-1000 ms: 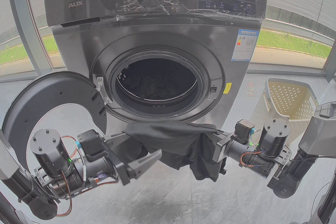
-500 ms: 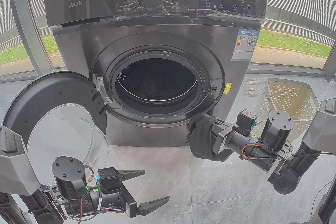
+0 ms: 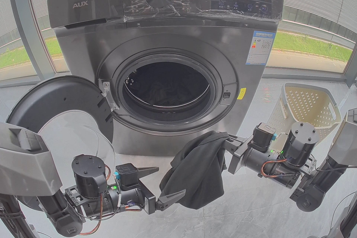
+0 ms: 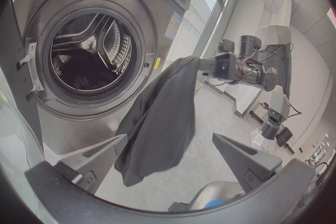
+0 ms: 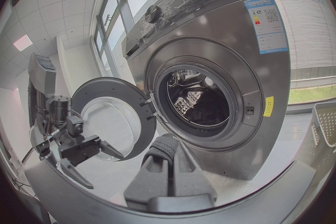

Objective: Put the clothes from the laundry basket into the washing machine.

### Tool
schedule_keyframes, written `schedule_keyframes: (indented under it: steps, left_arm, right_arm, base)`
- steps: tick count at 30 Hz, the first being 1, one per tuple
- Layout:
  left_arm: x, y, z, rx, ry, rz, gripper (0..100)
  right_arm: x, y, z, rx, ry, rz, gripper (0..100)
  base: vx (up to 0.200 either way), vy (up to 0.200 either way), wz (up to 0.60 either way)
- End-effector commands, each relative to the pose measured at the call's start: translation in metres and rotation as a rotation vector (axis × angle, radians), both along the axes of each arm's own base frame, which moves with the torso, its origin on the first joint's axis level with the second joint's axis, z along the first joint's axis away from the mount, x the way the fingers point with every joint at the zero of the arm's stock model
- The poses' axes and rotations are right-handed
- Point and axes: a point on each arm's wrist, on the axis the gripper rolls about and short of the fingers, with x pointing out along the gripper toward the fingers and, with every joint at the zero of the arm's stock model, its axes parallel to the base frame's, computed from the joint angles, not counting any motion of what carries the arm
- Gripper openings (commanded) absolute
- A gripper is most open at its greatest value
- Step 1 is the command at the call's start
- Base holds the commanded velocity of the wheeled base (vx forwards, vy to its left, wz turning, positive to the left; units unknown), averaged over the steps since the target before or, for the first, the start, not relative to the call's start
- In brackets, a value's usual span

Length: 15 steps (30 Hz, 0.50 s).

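Note:
A black garment [image 3: 199, 171] hangs from my right gripper [image 3: 227, 142], which is shut on its top edge below and to the right of the washing machine's [image 3: 167, 19] open drum [image 3: 167, 88]. Dark clothes lie inside the drum. In the right wrist view the right gripper [image 5: 168, 151] pinches dark cloth. My left gripper [image 3: 169, 182] is open low in front of the machine, its lower fingertip close to the garment's hanging hem. In the left wrist view the garment [image 4: 161, 119] dangles just beyond the open left gripper [image 4: 168, 139]. The laundry basket [image 3: 312, 105] stands on the right.
The round door [image 3: 55, 108] is swung open to the left, close above the left arm. The basket [image 5: 325, 130] stands on the grey tiled floor [image 3: 230, 209] beside the machine's right side. Windows run behind the machine.
The garment, bunched up at the right gripper half a second ago, now hangs down unfolded. The left gripper, dropped from beside the cloth a second ago, has come up and right toward the hem.

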Motion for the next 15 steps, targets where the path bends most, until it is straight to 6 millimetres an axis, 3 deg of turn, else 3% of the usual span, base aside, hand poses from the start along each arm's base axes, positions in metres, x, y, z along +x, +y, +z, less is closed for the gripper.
schedule_keyframes:
  steps: [1,9,15]
  left_arm:
    - [0.016,-0.003,-0.018,0.028,0.032,0.026,100]
    - [0.02,-0.008,-0.033,0.057,0.066,0.019,100]
    - [0.037,-0.018,-0.034,0.034,0.026,0.044,100]
  right_arm:
    - [-0.008,0.004,0.007,0.014,-0.016,0.034,0]
    - [-0.02,0.016,0.016,0.038,-0.042,0.095,0]
    - [-0.028,0.021,0.014,0.034,-0.028,0.124,0]
  base:
    - [0.0,0.0,0.0]
    - [0.0,0.0,0.0]
    - [0.0,0.0,0.0]
